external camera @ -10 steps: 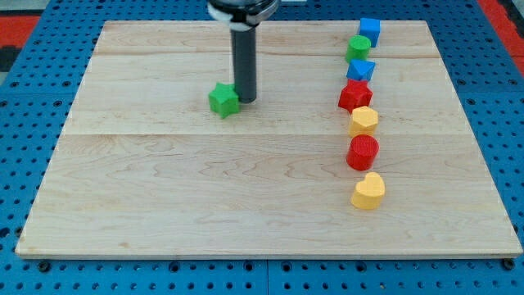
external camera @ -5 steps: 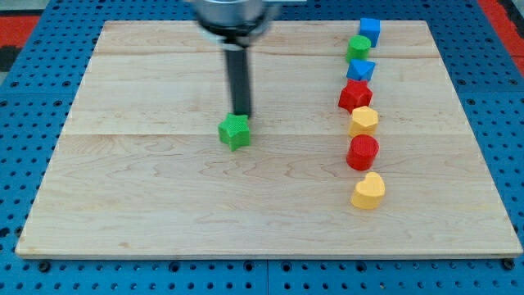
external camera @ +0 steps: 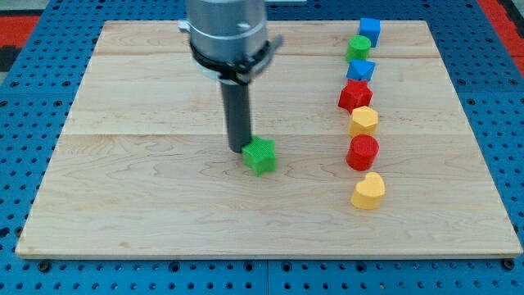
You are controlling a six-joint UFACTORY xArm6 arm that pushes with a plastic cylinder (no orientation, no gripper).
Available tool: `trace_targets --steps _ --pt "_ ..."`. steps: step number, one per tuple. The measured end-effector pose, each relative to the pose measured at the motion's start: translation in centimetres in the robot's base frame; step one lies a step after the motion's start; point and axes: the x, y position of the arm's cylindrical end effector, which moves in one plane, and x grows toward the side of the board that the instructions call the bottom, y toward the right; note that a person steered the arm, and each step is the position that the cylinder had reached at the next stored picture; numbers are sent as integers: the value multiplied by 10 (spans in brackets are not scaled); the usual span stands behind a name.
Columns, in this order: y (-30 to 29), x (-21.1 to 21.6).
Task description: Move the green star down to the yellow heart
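The green star [external camera: 260, 155] lies near the middle of the wooden board [external camera: 147, 188]. My tip [external camera: 239, 148] touches the star's upper left side. The yellow heart [external camera: 368, 191] lies to the view's right and a little lower than the star, at the bottom of a column of blocks.
A column of blocks runs down the view's right: a blue cube [external camera: 370, 30], a green cylinder [external camera: 358, 47], a blue triangle block [external camera: 360, 70], a red star [external camera: 355, 95], a yellow hexagon [external camera: 363, 120], a red cylinder [external camera: 362, 152].
My tip has pushed the green star down and to the view's right, from the upper middle toward the board's centre. The column of blocks has not moved.
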Motion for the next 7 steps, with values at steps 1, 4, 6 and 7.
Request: trace_targets --steps 1,4,6,7 --pt "48 19" --pt "81 84" --pt "128 87" --pt "105 102"
